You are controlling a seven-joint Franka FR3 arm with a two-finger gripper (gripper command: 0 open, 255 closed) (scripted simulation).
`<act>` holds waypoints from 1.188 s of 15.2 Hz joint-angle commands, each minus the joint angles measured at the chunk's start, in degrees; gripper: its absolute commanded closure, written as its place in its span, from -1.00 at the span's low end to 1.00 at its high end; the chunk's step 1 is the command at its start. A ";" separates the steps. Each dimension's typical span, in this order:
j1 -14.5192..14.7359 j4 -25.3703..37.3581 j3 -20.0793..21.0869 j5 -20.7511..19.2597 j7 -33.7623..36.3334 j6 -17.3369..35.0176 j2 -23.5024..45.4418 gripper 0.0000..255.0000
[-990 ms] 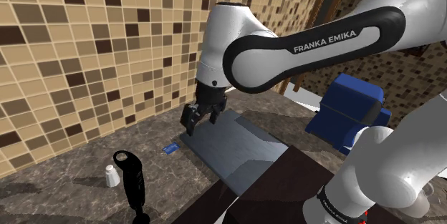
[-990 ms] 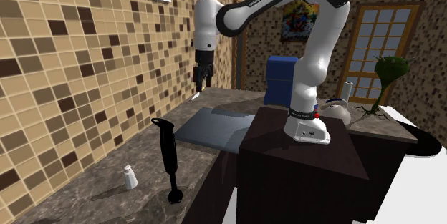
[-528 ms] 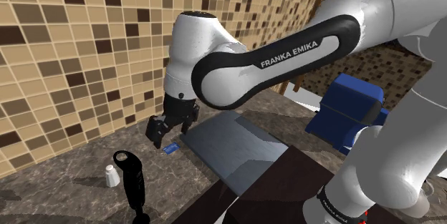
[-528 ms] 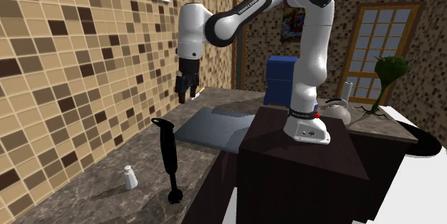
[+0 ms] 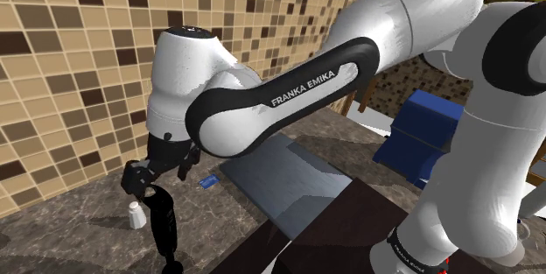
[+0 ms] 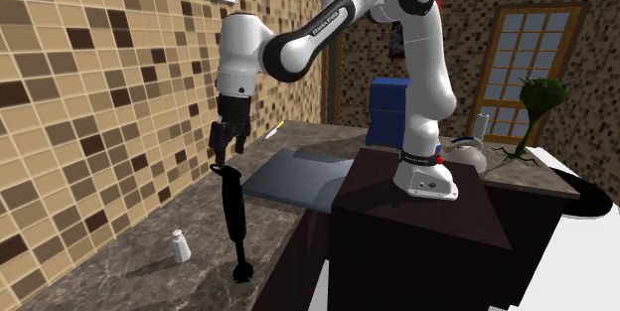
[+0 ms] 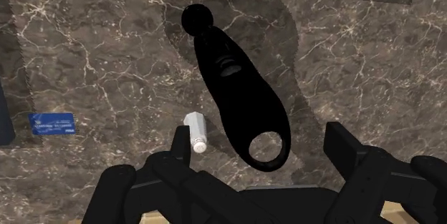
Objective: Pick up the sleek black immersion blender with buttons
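— Looking for the blender (image 5: pixel 162 224). Standing where?
— Upright on the counter (image 5: pixel 70 237), near its front edge, black from top to bottom, with the loop handle uppermost and the round foot down.
— And relative to the gripper (image 5: pixel 144 176)?
— Straight beneath it. Hangs just over the loop, pointing down at the counter. From the wrist view, looks along the blender's length, with the loop about midway between the two fingers (image 7: pixel 179 144) and touching neither.
— Clenched or released?
— Released. Spread wide, clasping nothing.
— Anything close by?
— A small white shaker (image 5: pixel 135 216), just beside the blender on the wall side, close to one finger in the wrist view. Farther along the counter, a blue card (image 5: pixel 208 181), lying flat near a grey panel (image 5: pixel 280 176).
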 commanded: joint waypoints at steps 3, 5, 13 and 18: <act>1.16 1.22 -0.61 -2.11 1.31 2.07 3.24 -1.00; 1.39 0.68 -0.90 -2.69 1.64 3.36 4.07 -1.00; 1.69 0.04 -1.31 -3.48 2.06 5.02 5.20 1.00; 1.70 0.13 -1.33 -3.51 2.06 4.99 5.27 1.00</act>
